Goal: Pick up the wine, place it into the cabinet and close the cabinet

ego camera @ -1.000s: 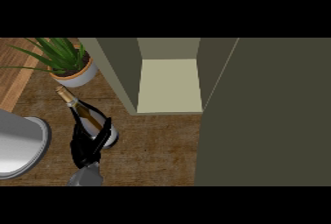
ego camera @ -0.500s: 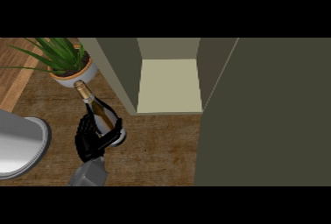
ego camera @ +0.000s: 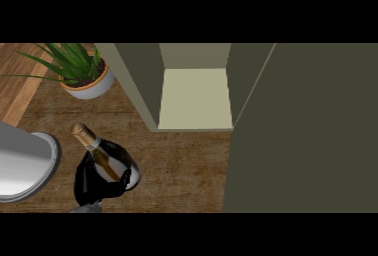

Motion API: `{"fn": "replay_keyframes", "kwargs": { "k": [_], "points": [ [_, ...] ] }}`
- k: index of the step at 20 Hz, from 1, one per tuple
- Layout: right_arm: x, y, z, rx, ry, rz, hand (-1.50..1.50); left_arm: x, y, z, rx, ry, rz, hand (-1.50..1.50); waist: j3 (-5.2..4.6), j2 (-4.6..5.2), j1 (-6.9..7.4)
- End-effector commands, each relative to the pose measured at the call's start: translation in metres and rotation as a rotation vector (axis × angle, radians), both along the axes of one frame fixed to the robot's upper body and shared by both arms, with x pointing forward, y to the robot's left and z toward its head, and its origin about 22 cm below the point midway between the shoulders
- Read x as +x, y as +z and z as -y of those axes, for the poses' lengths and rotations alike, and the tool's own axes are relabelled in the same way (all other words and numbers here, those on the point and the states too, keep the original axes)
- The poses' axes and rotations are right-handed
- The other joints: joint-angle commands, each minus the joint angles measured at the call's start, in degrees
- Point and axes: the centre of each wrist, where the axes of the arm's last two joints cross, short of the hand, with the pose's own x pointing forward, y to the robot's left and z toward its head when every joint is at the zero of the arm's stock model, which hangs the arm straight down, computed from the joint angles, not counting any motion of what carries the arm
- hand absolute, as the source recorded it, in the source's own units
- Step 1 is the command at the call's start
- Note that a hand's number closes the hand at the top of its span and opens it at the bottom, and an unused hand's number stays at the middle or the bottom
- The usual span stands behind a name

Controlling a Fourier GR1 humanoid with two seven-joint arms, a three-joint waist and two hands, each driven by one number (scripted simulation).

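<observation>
The wine bottle (ego camera: 105, 156), dark glass with a gold foil neck and a pale label, tilts with its neck pointing up and to the left. My left hand (ego camera: 94, 184) is curled round its lower body near the view's lower edge and leaves the base end showing. The cabinet (ego camera: 139, 80) stands open to the right of the bottle, its pale shelf floor (ego camera: 196, 97) bare. Its door (ego camera: 303, 135) is swung out and fills the right side of the view. My right hand does not show.
A potted green plant (ego camera: 83, 75) stands at the far left beside the cabinet's wall. A round metal vessel (ego camera: 22, 165) sits at the left edge, close to the bottle. Brown counter top (ego camera: 184, 160) lies between bottle and door.
The bottle and my left hand first moved away towards the plant, then came back nearer the lower edge. The bottle now looks larger.
</observation>
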Motion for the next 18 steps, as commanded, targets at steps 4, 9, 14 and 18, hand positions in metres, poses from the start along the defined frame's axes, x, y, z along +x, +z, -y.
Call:
{"fn": "replay_keyframes", "kwargs": {
  "k": [4,9,14,18],
  "points": [
    [-0.049,0.034,0.010,0.060,0.044,0.040,-1.50,-0.012,0.024,0.012,-0.032,-0.177,0.117,1.50,-0.03,0.06,-0.15],
    [-0.038,0.029,0.017,0.054,0.051,0.048,-1.50,-0.001,0.071,0.042,-0.031,-0.217,0.106,1.50,0.10,0.20,-0.09],
    [-0.041,0.030,0.015,0.030,0.053,0.052,-1.50,0.005,0.107,0.064,0.004,-0.251,0.121,1.50,0.03,0.28,-0.23],
    [-0.041,0.033,0.014,0.050,0.055,0.042,-1.50,0.010,0.145,0.112,0.017,-0.256,0.131,1.50,0.04,0.19,-0.58]
  ]
}}
